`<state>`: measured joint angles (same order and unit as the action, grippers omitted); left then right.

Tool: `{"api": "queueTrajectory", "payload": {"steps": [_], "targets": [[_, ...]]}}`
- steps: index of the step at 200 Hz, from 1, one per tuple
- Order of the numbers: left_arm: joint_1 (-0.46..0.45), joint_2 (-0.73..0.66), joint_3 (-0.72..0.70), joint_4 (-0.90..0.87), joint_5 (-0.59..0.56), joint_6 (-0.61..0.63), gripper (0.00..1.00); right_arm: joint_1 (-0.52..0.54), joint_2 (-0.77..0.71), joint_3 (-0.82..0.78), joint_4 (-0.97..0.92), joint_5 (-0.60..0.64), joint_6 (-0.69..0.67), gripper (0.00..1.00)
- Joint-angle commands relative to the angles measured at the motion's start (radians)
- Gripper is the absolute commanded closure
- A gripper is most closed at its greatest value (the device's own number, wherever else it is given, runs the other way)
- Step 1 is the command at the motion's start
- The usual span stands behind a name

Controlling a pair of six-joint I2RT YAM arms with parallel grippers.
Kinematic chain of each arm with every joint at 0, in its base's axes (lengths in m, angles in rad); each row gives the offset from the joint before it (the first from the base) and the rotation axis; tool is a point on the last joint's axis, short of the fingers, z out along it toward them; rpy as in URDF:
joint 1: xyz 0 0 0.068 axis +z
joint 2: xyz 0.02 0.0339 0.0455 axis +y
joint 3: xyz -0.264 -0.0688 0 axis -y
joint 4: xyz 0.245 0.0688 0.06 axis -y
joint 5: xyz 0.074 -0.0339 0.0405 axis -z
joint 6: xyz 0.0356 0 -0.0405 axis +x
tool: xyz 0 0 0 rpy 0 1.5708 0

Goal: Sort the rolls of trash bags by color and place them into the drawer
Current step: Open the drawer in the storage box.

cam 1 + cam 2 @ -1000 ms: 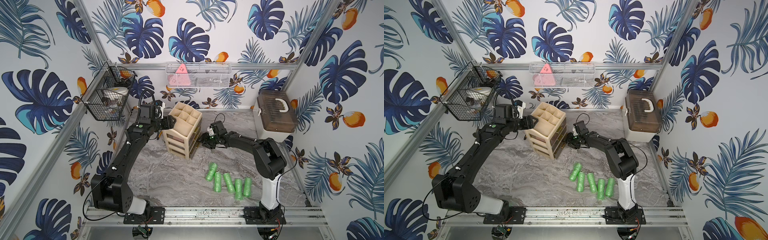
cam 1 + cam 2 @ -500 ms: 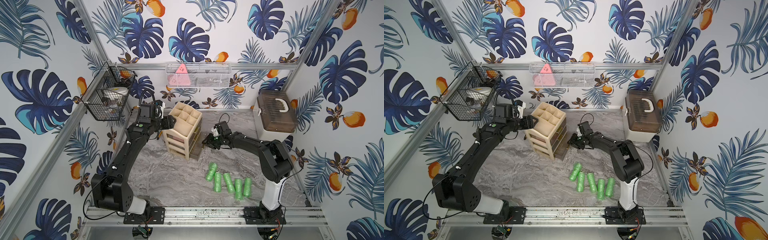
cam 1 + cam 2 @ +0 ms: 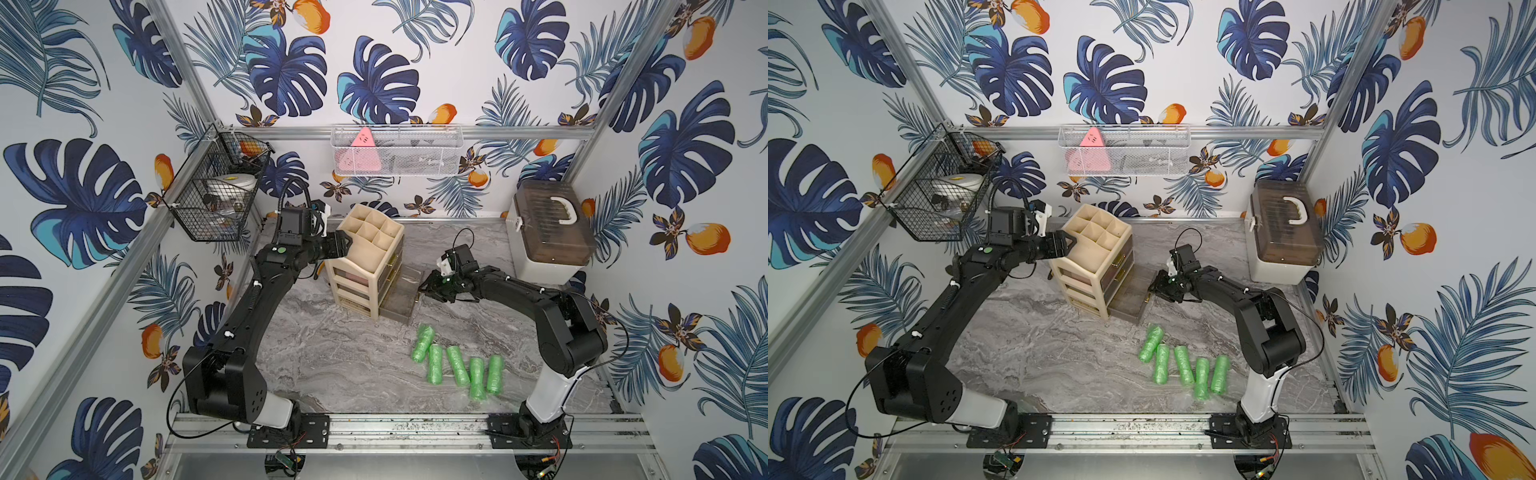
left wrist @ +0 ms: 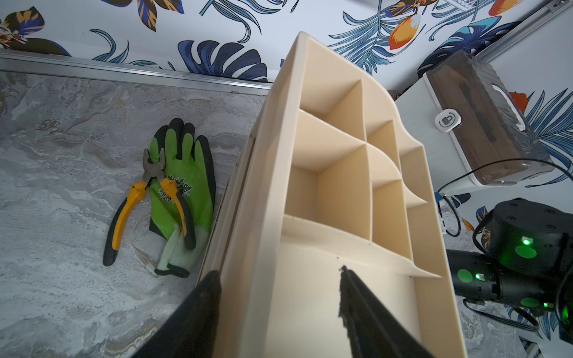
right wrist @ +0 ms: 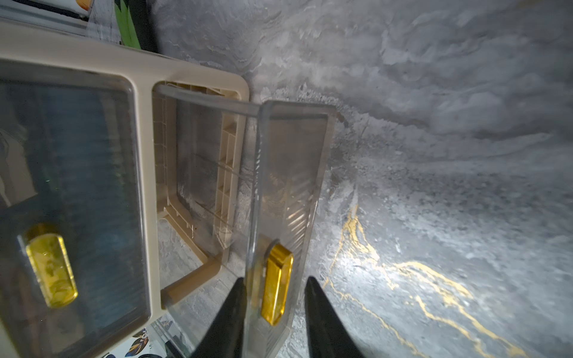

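Lying in a loose row on the marbled table (image 3: 332,353), five green rolls (image 3: 457,365) sit in front of the right arm's base, well apart from the beige organizer (image 3: 365,249). Both top views show them side by side, some touching. The organizer's bottom drawer (image 3: 400,303) is pulled out toward the right arm. The right gripper (image 5: 275,279) straddles that drawer's clear front panel and gold handle (image 5: 277,286), one finger inside the drawer and one outside. A thin gap shows beside the handle, so whether it squeezes cannot be told. The left gripper (image 4: 279,272) is part open around the organizer's top edge, one finger outside the wall and one in a compartment. On the organizer's side away from the drawers lie a green glove (image 4: 183,186) and pliers (image 4: 139,201), the pliers resting partly on the glove.
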<state>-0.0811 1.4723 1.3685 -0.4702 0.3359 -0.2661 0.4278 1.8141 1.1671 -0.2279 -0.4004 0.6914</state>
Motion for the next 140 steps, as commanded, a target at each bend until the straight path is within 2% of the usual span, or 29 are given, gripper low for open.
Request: {"api": "queueTrajectory", "payload": {"steps": [1,57,79,116,140], "targets": [[-0.008,0.015,-0.009,-0.155,-0.005,0.022,0.35,-0.007,-0.014,-0.009,-0.046,0.014,-0.026,0.66],[-0.008,0.010,-0.015,-0.154,-0.002,0.021,0.35,-0.012,-0.048,-0.014,-0.050,0.005,-0.053,0.66],[-0.008,0.007,-0.005,-0.150,-0.001,0.012,0.29,-0.012,-0.084,-0.009,-0.055,0.007,-0.066,0.64],[-0.008,0.003,0.042,-0.162,-0.011,0.002,0.24,-0.013,-0.213,-0.023,-0.121,0.114,-0.115,0.53],[-0.007,-0.010,0.069,-0.174,-0.033,0.004,0.23,-0.023,-0.297,-0.056,-0.172,0.170,-0.143,0.52]]}}
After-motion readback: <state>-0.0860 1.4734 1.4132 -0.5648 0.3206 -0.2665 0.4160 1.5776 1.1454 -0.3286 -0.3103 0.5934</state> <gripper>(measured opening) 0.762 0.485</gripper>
